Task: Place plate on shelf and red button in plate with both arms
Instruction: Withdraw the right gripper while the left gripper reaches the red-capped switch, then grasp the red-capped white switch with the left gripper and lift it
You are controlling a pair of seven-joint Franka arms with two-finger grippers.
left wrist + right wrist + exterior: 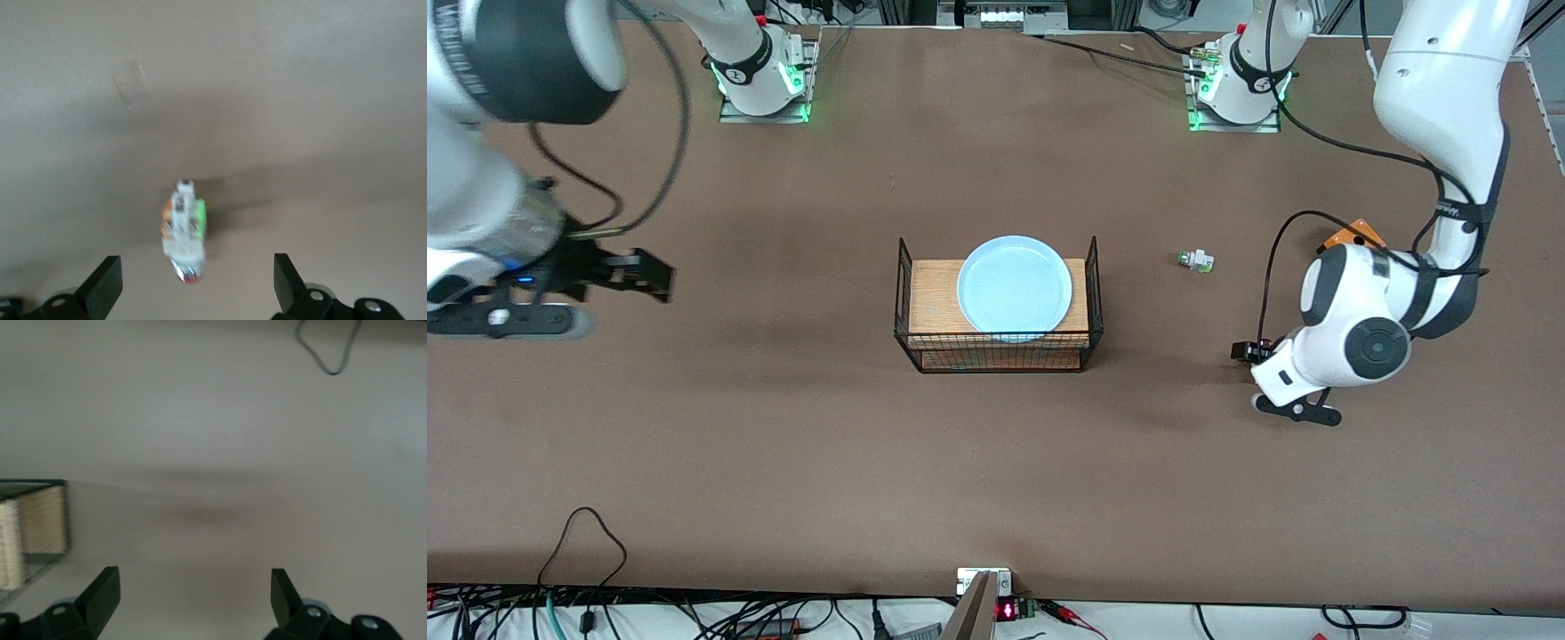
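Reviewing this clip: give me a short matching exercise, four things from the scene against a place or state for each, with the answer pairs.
Things:
1. plate
2. red button
3. left gripper
4. right gripper

Places or states:
A. lies on the bare table toward the left arm's end
B. open, over bare table beside the wire rack
C. rests on the wire rack's wooden top
D. open, above the button

Pairs: 1-C, 2-A, 3-D, 4-B

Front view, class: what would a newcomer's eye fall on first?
The pale blue plate sitting on the wire rack at mid-table. Next, the red button lying on the bare table toward the left arm's end, with the open left gripper near it.
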